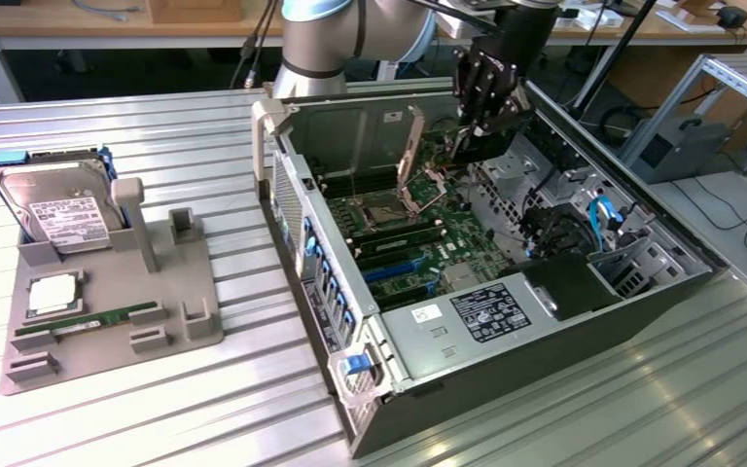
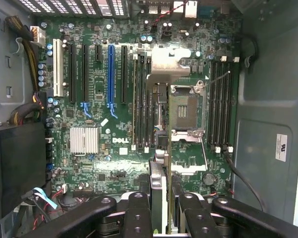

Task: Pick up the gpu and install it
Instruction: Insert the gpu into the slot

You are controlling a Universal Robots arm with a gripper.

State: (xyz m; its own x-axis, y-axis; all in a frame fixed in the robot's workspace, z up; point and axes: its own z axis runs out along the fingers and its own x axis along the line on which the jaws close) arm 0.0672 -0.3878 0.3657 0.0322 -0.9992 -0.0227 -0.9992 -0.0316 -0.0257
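Right now I'm looking at a ribbed metal table (image 1: pixel 153 126) with an open computer case (image 1: pixel 308 209) lying on its side, the motherboard (image 2: pixel 114 148) facing up. Toward the exterior view's left, just beside the case, sits a grey parts holder (image 1: pixel 101 341). A silver hard drive (image 1: pixel 55 209) with a white label stands at its far end, while a green RAM stick (image 1: pixel 88 321) and a square processor chip (image 1: pixel 52 292) lie nearer the front. The arm (image 1: pixel 335 39) reaches over the far end of the case, and the gripper (image 1: pixel 478 131) hangs inside the opening. From the wrist view its fingers (image 2: pixel 139 213) are about half closed, pinching the gpu (image 2: pixel 158 183), which I see edge-on as a thin dark card with a silver metal strip. The card hangs above the board beside the processor socket (image 2: pixel 186 106), well apart from the long blue slot (image 2: pixel 111 74). I cannot tell whether its lower edge touches anything.
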